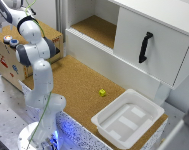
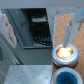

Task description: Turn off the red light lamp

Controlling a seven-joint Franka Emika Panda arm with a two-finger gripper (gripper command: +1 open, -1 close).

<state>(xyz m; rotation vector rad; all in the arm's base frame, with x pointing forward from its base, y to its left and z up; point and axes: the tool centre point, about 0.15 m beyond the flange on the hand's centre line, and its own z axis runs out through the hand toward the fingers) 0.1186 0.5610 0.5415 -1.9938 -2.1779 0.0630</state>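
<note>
In the wrist view the red light lamp (image 2: 64, 52) glows orange-red inside a pale round rim. My gripper (image 2: 65, 41) shows as two pale fingers set apart, one at each side, and the right one's tip hangs just above the lamp's edge. Nothing is held. In the exterior view the lamp (image 1: 7, 38) is a small round dot on top of the yellow-brown wooden box (image 1: 6, 62), at the exterior view's left. The arm reaches over that box, and the hand is mostly lost at the frame's upper left corner.
A blue-topped button (image 2: 64, 78) sits right beside the lamp, also on the box (image 1: 14, 43). On the cork tabletop lie a small yellow block (image 1: 102, 92) and a white plastic bin (image 1: 128, 118). A white cabinet with a black handle (image 1: 145, 47) stands behind.
</note>
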